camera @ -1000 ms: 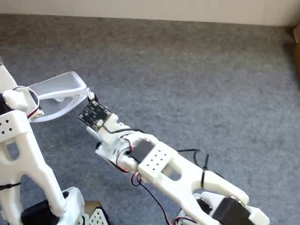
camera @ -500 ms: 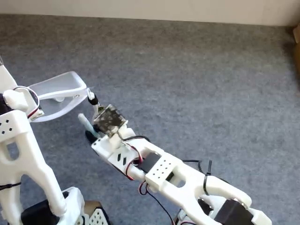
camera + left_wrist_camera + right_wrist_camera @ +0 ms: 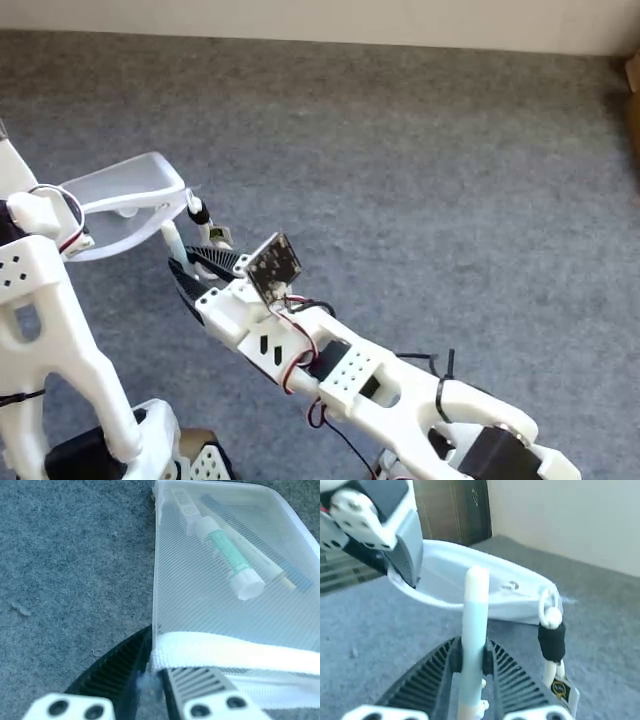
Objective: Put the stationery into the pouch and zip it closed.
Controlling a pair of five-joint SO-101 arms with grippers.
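Note:
The translucent white pouch (image 3: 125, 195) hangs off the carpet, with my left gripper (image 3: 152, 675) shut on its zipper edge. Inside the pouch (image 3: 200, 605) lie a green-and-white marker (image 3: 227, 550) and a blue pen (image 3: 295, 577). My right gripper (image 3: 195, 270) sits just in front of the pouch mouth, shut on a pale blue-and-white pen (image 3: 172, 240). In the right wrist view that pen (image 3: 475, 615) stands upright between the fingers of the right gripper (image 3: 472, 665), before the open pouch (image 3: 510, 600). The zipper pull (image 3: 551, 640), with a black cord and tag, hangs at the pouch's end.
Grey carpet (image 3: 430, 170) covers the table, open to the right and back. A pale wall (image 3: 330, 20) runs along the far edge. The left arm's white column (image 3: 60, 330) stands at the near left. Dark wooden furniture (image 3: 455, 510) shows behind the pouch.
The right arm's wrist has rolled and risen a little, bringing the held pen and black fingers into sight below the pouch mouth. The left arm and pouch stayed still.

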